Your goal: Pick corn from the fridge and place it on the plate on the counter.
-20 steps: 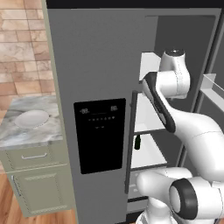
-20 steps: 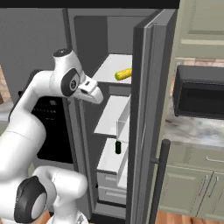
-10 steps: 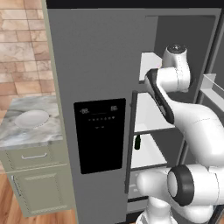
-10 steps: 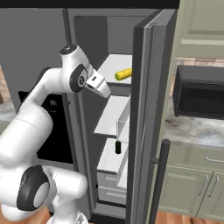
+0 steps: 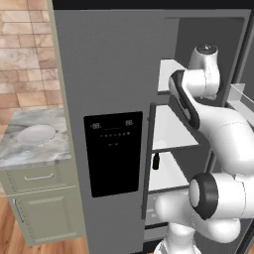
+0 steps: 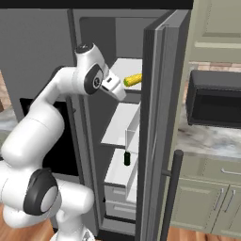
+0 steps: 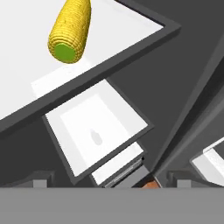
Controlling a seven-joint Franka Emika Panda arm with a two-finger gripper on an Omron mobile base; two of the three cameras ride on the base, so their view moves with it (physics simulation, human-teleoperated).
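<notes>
Hand view has the gripper (image 7: pixel 111 183) spread wide and empty, fingertips low at the frame's edge. Beyond them the corn (image 7: pixel 71 29) lies on the top white shelf (image 6: pixel 128 69) of the fridge (image 5: pixel 114 84). In the left base view, the plate (image 5: pixel 35 134) rests on the counter (image 5: pixel 34 151).

Base views flank fridge (image 5: pixel 114 74); hand view close on shelf (image 7: pixel 26 57).

White arm raised from base, elbow bent, wrist angled fwd & slightly down at upper level; gripper (image 6: pixel 120 92) empty, jaws spread wide.
</notes>
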